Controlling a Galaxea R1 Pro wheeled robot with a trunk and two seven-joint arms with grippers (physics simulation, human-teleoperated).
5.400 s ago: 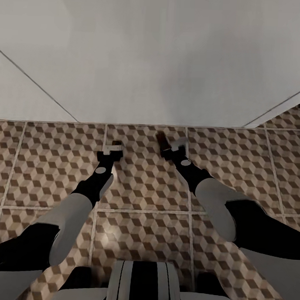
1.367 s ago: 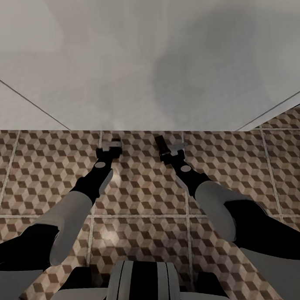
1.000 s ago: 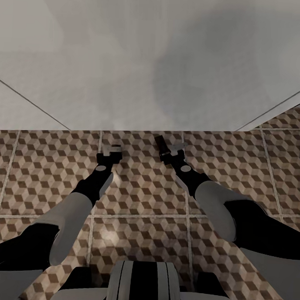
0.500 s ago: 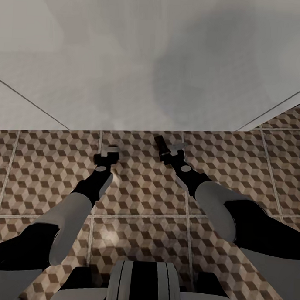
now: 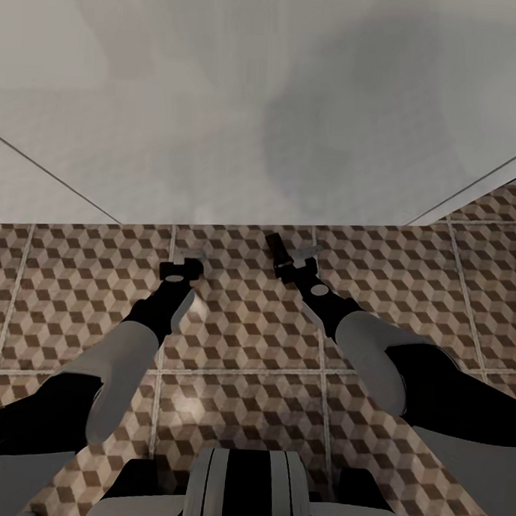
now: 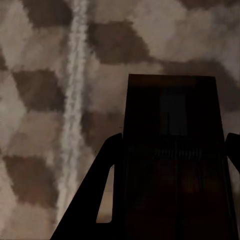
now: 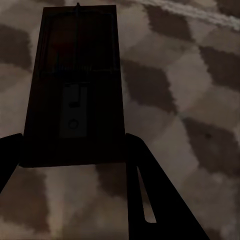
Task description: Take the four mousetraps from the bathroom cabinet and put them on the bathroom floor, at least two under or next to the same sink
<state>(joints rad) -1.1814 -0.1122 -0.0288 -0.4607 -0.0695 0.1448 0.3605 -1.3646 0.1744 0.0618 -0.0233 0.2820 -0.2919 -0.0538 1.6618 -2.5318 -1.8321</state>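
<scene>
Below both pincers spreads cube-patterned bathroom floor; left gripper and right gripper each clasp a mousetrap.

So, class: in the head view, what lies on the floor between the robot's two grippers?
Nothing but bare patterned bathroom floor separates the left gripper from the right gripper, as the head view shows.

A tiled bathroom corner, cube-patterned brown, beige and cream floor tiles with pale grout, plain white fixture rising above
</scene>
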